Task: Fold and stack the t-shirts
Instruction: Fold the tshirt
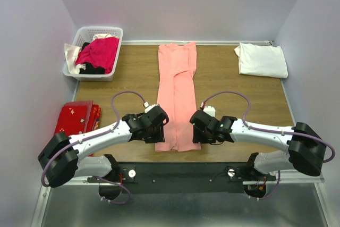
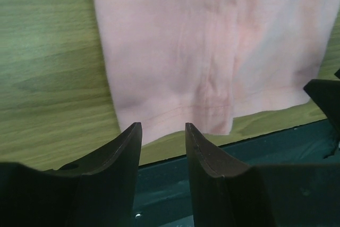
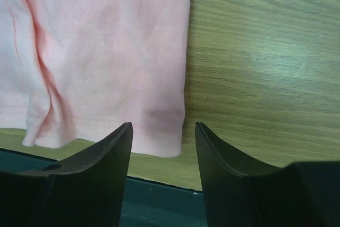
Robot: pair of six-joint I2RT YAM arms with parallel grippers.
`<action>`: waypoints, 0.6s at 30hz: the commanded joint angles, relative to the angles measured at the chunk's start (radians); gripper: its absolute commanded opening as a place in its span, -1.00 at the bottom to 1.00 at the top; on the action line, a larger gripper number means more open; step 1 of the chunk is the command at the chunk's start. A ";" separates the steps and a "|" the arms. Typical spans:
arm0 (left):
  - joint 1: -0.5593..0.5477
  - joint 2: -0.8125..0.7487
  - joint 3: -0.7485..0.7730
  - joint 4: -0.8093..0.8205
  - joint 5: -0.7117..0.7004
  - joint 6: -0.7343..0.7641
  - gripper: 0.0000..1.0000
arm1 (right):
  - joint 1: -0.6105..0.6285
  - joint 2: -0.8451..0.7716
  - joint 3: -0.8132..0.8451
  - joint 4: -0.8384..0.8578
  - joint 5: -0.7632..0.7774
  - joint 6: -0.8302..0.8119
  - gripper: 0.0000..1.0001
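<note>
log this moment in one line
pink t-shirt: folded lengthwise | left end effector: open, near hem | right end effector: open, near hem | white t-shirt: far right

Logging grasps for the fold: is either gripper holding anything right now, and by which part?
Nothing is held. The left gripper and right gripper are both open, poised at the near hem corners of the salmon-pink cotton t-shirt.

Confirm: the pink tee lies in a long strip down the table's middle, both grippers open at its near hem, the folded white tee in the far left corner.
Wrong on one point: the white tee sits in the far right corner, per the top external view. The pink tee and open left gripper and right gripper stand as stated.
</note>
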 commanded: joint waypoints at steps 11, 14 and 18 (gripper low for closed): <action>-0.017 0.089 -0.067 -0.039 -0.021 -0.065 -0.06 | -0.005 0.038 -0.055 0.080 -0.071 -0.013 0.20; -0.019 0.095 -0.075 0.007 0.005 -0.065 -0.08 | -0.007 0.047 -0.057 0.080 -0.075 -0.016 0.19; -0.020 0.114 -0.086 0.027 0.015 -0.063 -0.12 | -0.007 0.066 -0.069 0.083 -0.083 -0.021 0.08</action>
